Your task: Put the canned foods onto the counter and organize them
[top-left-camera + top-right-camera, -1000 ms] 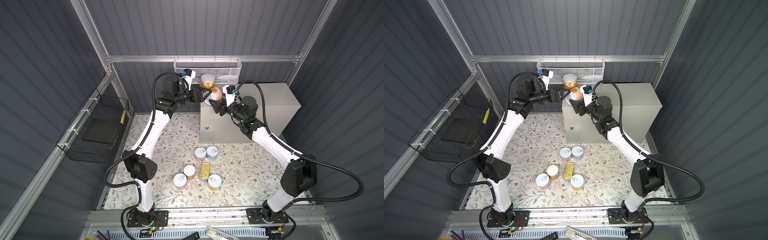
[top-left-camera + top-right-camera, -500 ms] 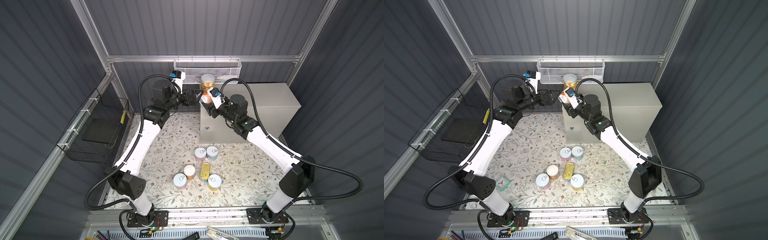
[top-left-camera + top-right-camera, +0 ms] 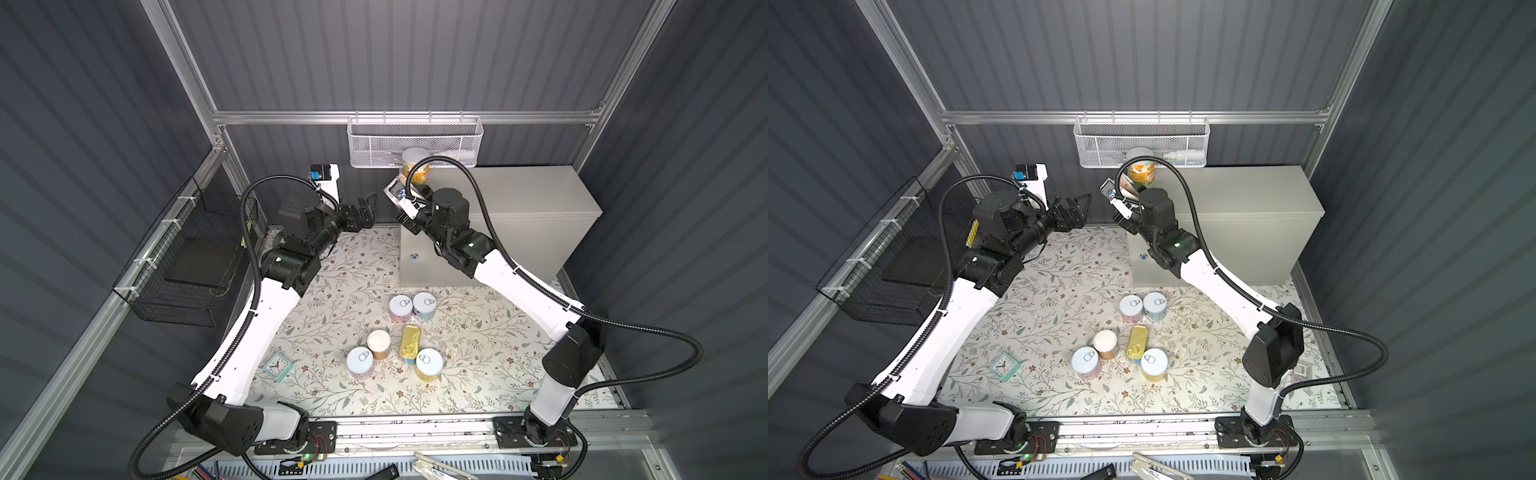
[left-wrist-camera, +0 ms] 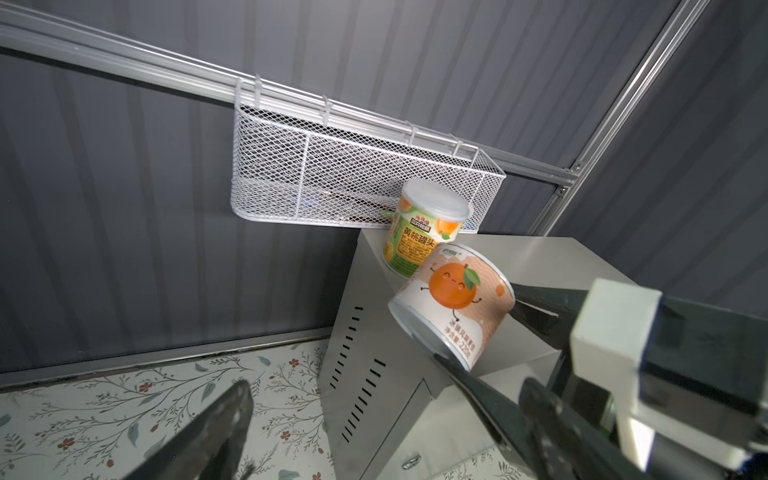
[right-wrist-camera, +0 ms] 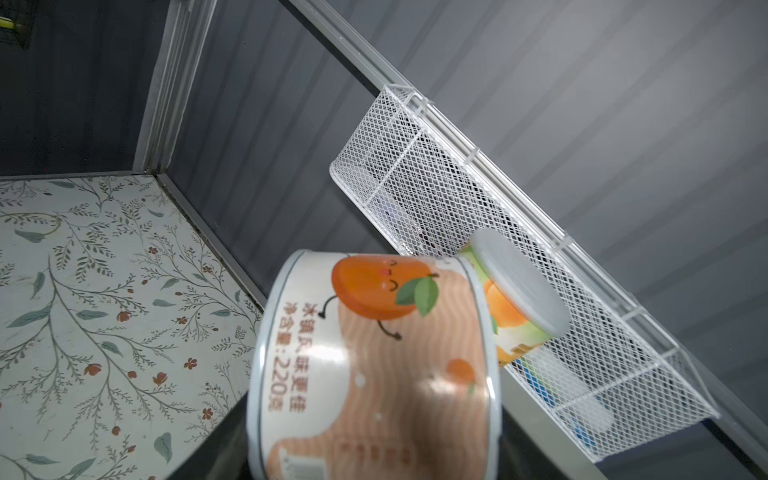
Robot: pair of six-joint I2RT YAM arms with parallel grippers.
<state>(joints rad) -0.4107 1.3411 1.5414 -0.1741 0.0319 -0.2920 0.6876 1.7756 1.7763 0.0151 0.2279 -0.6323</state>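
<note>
The right hand (image 4: 477, 326) is gripping the orange-label tin (image 4: 453, 299), a squat glossy cylinder with metal rims, jaws part-closed around it. Its axis is tilting, base rim facing the left hand (image 3: 365, 210), at the grey metal bench's (image 3: 519, 199) left edge just beside an upright white-lidded tin (image 4: 424, 232). The left hand is hanging fully spread, empty.

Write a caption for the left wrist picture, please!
Right gripper holds tilted orange-fruit pink tin near white-lidded peach can on beige metal cabinet.

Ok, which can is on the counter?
The white-lidded can, upright in a back corner of the counter. The orange can is in the right gripper; the rest sit on the mat.
</note>
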